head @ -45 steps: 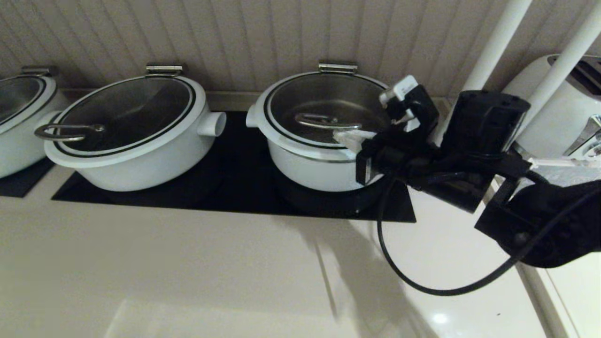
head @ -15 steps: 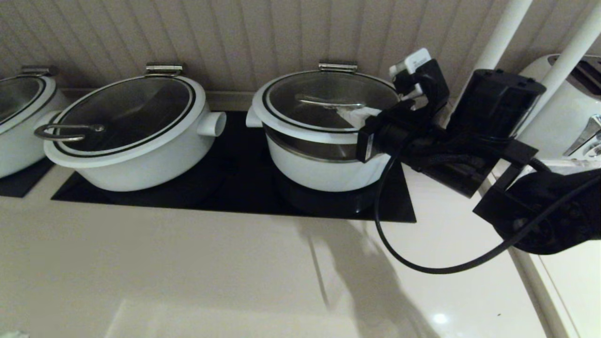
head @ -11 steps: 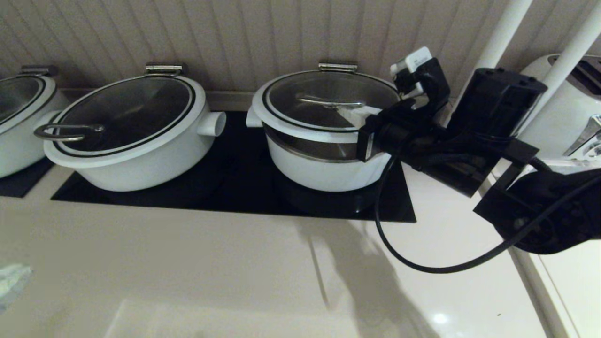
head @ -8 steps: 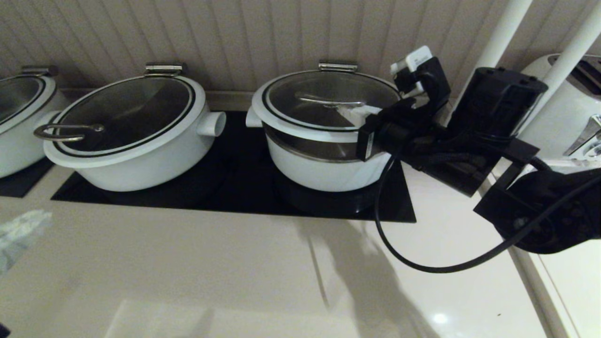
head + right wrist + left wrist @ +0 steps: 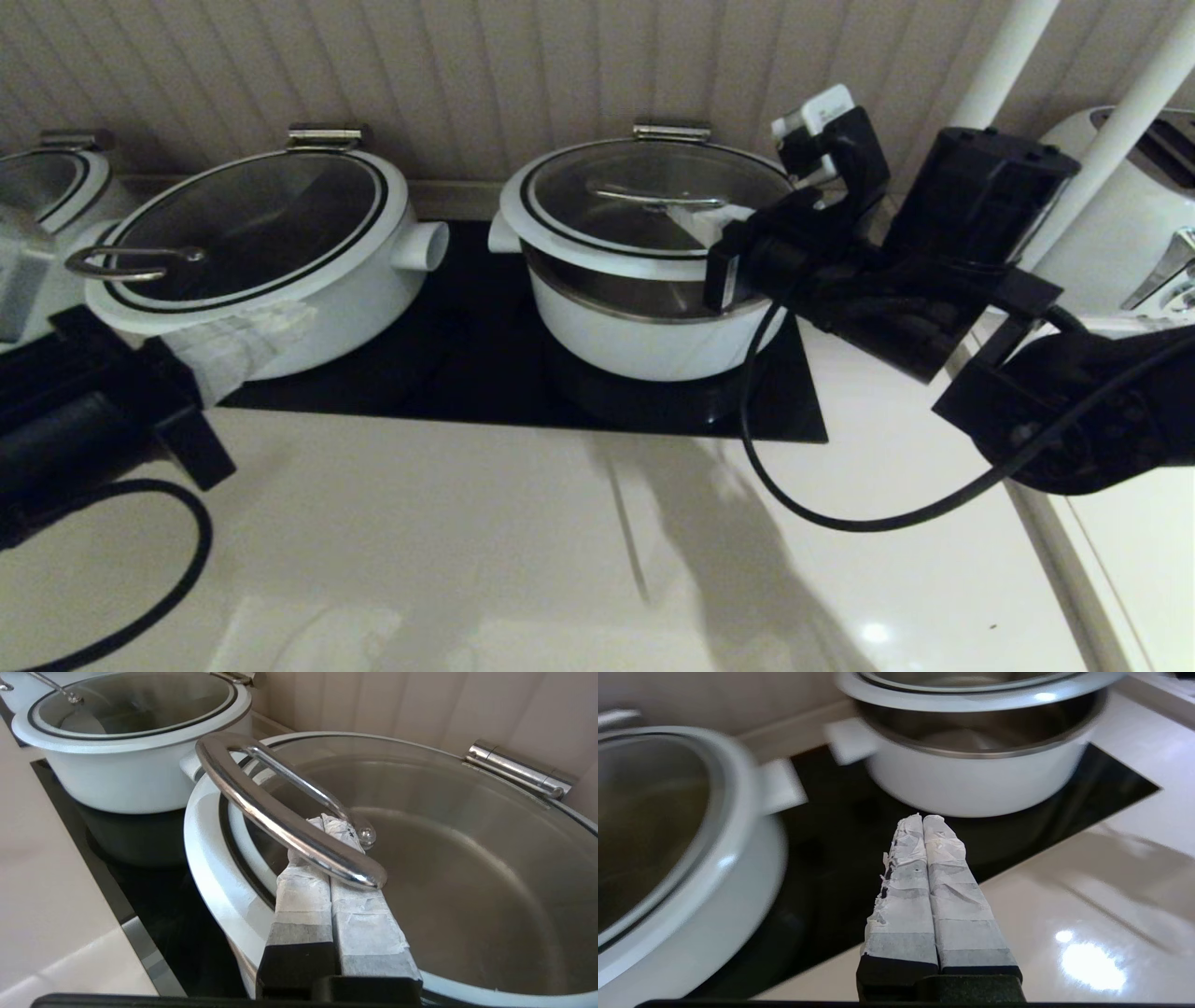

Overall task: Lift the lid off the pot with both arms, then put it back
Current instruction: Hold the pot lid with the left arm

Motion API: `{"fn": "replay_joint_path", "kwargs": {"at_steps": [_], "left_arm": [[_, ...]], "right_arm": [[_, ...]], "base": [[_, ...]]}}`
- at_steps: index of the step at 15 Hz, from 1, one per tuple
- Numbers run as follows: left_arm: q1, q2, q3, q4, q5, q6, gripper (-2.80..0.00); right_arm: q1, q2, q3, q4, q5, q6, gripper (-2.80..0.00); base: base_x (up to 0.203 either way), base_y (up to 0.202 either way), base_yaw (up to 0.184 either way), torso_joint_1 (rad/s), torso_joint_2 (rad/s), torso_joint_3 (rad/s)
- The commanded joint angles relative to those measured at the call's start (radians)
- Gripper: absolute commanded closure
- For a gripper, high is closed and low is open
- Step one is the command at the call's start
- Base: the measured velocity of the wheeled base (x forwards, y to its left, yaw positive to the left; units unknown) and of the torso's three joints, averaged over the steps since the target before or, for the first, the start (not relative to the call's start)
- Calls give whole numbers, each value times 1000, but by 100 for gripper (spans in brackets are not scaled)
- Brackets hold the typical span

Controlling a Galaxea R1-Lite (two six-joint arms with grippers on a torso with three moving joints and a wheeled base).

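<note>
The lid [image 5: 644, 182] is held tilted, its front edge raised off the deep white pot [image 5: 644, 341], so the steel inner bowl shows beneath. My right gripper [image 5: 695, 222] is shut, its fingers pushed under the steel bar handle [image 5: 658, 198]; the right wrist view shows the gripper [image 5: 329, 822] under the handle [image 5: 280, 816]. My left gripper [image 5: 299, 319] is shut and empty, low in front of the wider pot, well left of the task pot. In the left wrist view the gripper [image 5: 923, 819] points at the pot [image 5: 980, 784].
The wider, shallower pot with a loop-handled lid [image 5: 252, 243] stands left on the black cooktop [image 5: 467, 373]. Another pot [image 5: 42, 182] is at the far left. A white toaster [image 5: 1120, 224] and two white posts stand right. The right arm's cable hangs over the counter.
My right gripper has raised the lid's front edge off the pot. My left arm has come in from the lower left and moved right, in front of the wider pot.
</note>
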Motion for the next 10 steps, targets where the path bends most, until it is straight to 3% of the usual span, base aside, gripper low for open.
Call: {"fn": "replay_joint_path", "kwargs": {"at_steps": [1,7,10], "left_arm": [[-63,174,-19,-66,4,-3,0],[-248,451,-100,-274,138,-31,0],[-269,529,-164,-283,163,-42,0]], "right_arm": [[-1,6,-16,-3,1,-2,0],[-1,12,-38,4,1,-2,0],[-1,20,-40,1,1,0,0]], "base": [[0,0,0,0,0,0],[0,0,0,0,0,0],[0,0,0,0,0,0]]}}
